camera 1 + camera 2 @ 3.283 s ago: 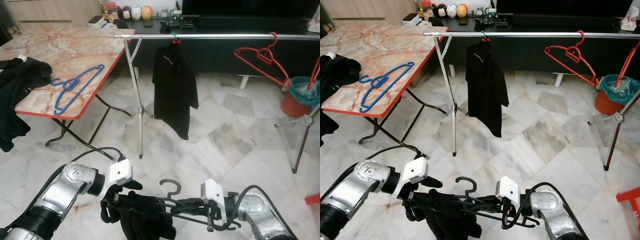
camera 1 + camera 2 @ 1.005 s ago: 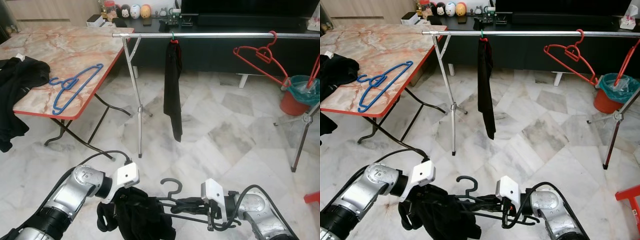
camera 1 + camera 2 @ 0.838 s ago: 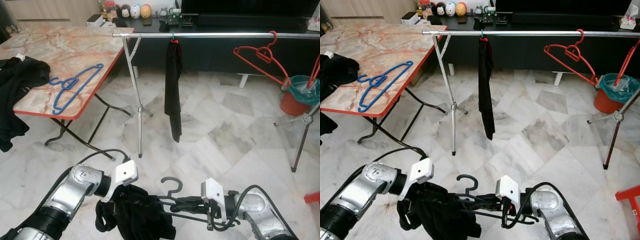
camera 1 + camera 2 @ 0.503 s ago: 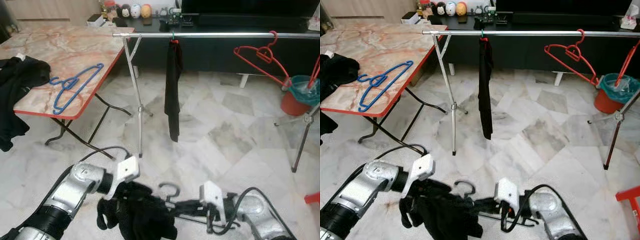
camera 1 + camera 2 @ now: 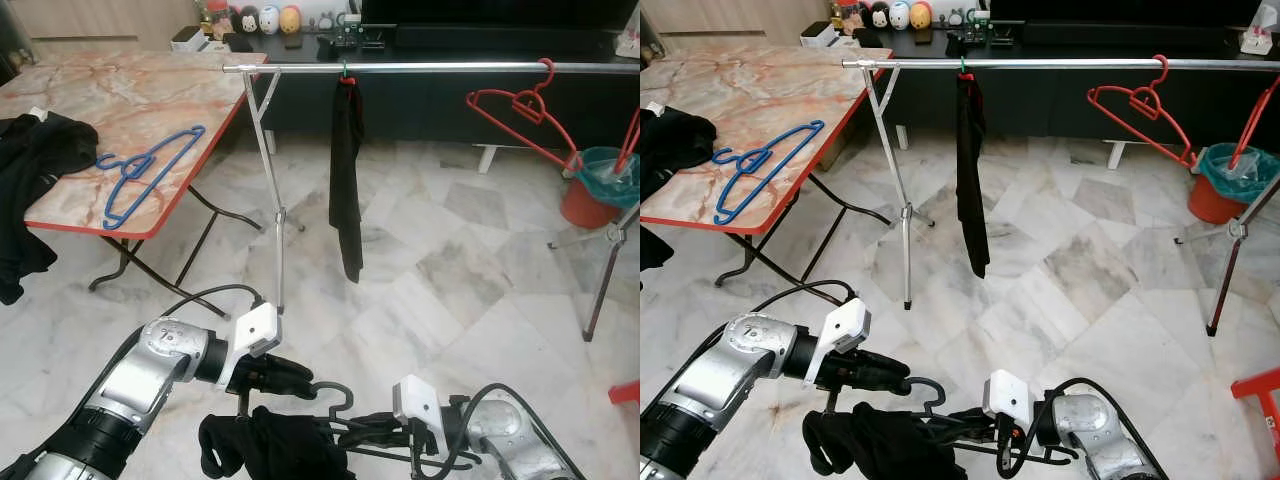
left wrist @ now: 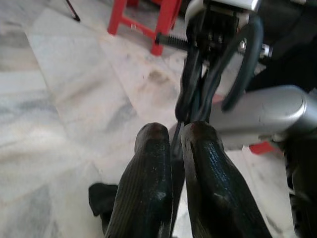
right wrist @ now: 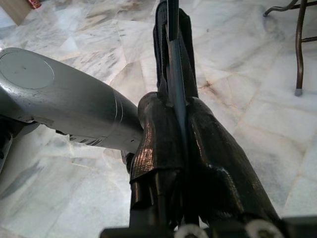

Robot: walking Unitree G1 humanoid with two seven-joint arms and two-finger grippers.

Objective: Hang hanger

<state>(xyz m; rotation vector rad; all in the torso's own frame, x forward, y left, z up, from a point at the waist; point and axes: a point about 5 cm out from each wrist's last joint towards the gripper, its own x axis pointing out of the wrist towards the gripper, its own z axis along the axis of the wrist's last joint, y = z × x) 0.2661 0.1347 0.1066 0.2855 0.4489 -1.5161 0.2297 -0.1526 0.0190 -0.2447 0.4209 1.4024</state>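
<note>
Item 1. Dark hanger, carrying a black garment. I see it low in front of me, at about table-top height, hook upward, garment bunched under its left end.

Item 2. Right gripper. Fingers clamped on the hanger's thin bar; the wrist view shows the bar pinched between both pads.

Item 3. Left gripper. Fingers pressed together near the hook, just above the garment. The wrist view seems to show a dark strip between the pads, but I cannot tell whether they pinch the hanger wire or only sit against it.

Item 4. Clothes rail. Well apart from the hanger and much higher. It carries 1 black shirt and 1 red hanger.

Item 5. Table, at my left, with 1 blue hanger and dark clothing.

Risks, my judgement: the garment looks loosely draped, so lifting fast could shed it. The 2 grippers pulling unevenly could twist the hanger out of the right grip. Raising it near the shirt could snag the hook on fabric instead of seating it on the rail.
</note>
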